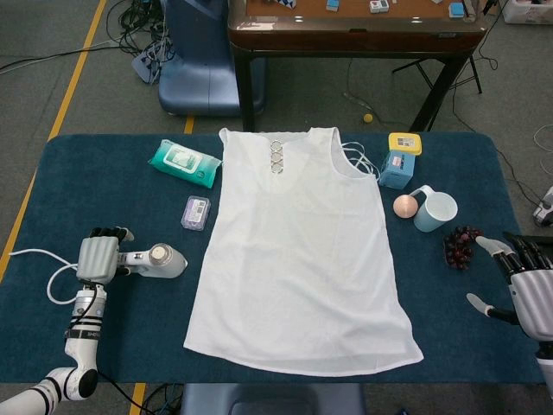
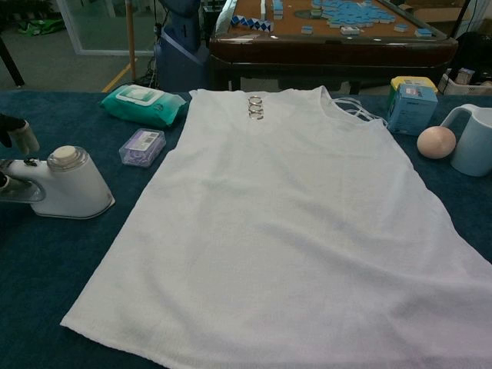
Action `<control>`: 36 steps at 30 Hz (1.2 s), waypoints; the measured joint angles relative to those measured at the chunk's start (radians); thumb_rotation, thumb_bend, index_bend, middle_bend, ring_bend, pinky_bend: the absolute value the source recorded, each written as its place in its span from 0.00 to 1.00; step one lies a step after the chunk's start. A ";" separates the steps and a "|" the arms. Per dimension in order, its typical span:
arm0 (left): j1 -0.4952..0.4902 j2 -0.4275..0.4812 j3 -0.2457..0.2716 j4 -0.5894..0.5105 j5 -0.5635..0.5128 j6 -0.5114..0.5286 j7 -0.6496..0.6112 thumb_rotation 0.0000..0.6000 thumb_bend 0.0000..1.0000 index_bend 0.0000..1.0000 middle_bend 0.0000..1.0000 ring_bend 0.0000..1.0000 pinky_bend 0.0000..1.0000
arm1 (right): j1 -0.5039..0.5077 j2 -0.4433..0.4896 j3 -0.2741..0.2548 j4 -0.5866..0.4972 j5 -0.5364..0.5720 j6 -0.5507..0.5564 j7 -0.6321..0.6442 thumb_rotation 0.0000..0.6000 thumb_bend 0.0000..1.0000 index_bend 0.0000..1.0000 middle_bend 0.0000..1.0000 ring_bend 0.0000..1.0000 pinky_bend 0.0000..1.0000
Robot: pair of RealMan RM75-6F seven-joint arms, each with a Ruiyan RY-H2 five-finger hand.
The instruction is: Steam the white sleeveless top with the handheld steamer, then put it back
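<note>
So left hand [image 1: 97,257] sits right over the handheld steamer [image 1: 160,260] handle, looks curled on it | steamer body pokes out toward the white sleeveless top [image 1: 298,251] | right hand [image 1: 527,290] spread wide, holding nothing, way farther off

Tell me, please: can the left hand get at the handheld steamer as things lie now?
Probably yes. The left hand is already at the handle end of the handheld steamer, which lies on the table beside the white top; nothing lies between them.
</note>
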 measured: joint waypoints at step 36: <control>-0.077 -0.054 0.031 0.200 0.060 -0.118 -0.438 1.00 0.12 0.86 0.76 0.64 0.70 | 0.005 0.001 -0.006 -0.036 0.013 -0.033 -0.039 1.00 0.14 0.18 0.25 0.12 0.14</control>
